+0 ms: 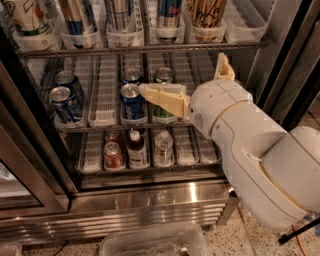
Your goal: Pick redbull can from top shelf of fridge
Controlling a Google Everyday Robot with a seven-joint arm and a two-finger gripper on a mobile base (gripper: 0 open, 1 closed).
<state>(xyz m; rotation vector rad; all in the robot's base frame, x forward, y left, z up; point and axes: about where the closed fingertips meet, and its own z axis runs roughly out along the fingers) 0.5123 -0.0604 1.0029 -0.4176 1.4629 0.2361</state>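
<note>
The redbull can [168, 12], blue and silver with a red mark, stands in a clear lane tray on the top shelf [150, 50] of the fridge [150, 197]; its top is cut off by the frame edge. My gripper [182, 73] is open, below and slightly right of the can, in front of the middle rack. One tan finger [162, 97] points left across the short cans. The other finger [223, 65] points up towards the top shelf's front rail. Nothing is held.
A tan-and-black patterned can [205, 12] stands right of the redbull can, other tall cans [80, 17] to its left. Short blue cans [131, 100] and green cans stand in the middle rack. Bottles [136, 147] stand below. The door frame [30, 150] is at left.
</note>
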